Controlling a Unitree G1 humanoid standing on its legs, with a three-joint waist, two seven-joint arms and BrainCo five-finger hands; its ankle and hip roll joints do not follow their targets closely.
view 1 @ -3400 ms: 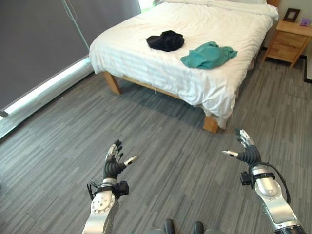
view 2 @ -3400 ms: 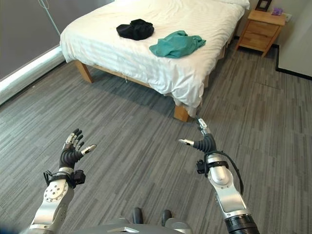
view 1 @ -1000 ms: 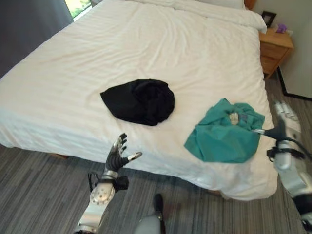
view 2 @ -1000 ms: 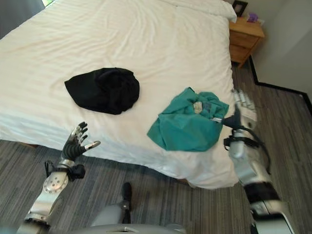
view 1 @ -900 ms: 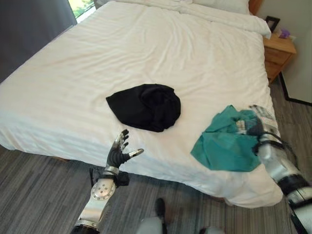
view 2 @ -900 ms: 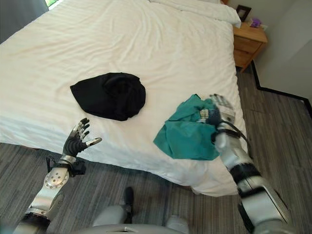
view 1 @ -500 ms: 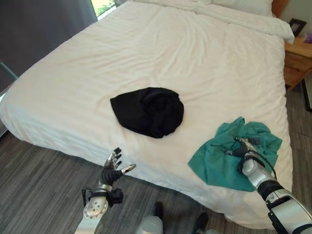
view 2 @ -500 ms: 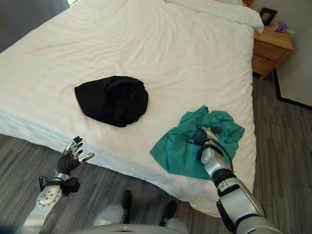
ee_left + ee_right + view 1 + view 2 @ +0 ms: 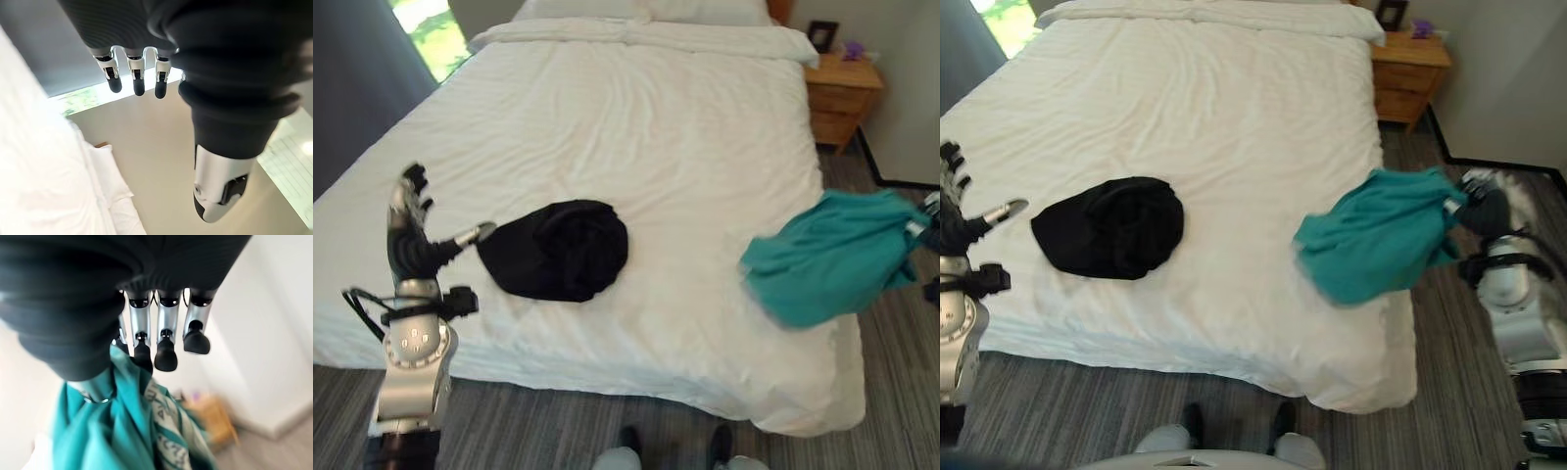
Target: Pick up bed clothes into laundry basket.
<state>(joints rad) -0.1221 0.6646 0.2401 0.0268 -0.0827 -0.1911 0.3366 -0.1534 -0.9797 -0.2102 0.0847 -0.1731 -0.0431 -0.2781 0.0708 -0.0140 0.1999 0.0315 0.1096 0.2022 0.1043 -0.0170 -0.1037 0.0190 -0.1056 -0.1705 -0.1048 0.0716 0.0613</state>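
A teal garment (image 9: pixel 1381 235) hangs lifted off the bed's right side, stretched out toward the mattress. My right hand (image 9: pixel 1485 210) is shut on its far end, beyond the bed's right edge; the right wrist view has the teal cloth (image 9: pixel 112 431) pinched under the curled fingers (image 9: pixel 165 355). A black garment (image 9: pixel 558 249) lies bunched on the white bed (image 9: pixel 636 127) at its near left. My left hand (image 9: pixel 409 230) is raised over the bed's left edge, open, just left of the black garment and apart from it.
A wooden nightstand (image 9: pixel 840 98) with small items stands right of the bed's head. Grey plank floor (image 9: pixel 1449 323) runs along the bed's right side and foot. Pillows (image 9: pixel 636 8) lie at the head. A dark curtain (image 9: pixel 352 88) hangs at the left.
My right hand has lifted the teal garment off the bed and swung it right, past the edge. My left hand has risen from below the mattress to beside the black garment. The camera shifted.
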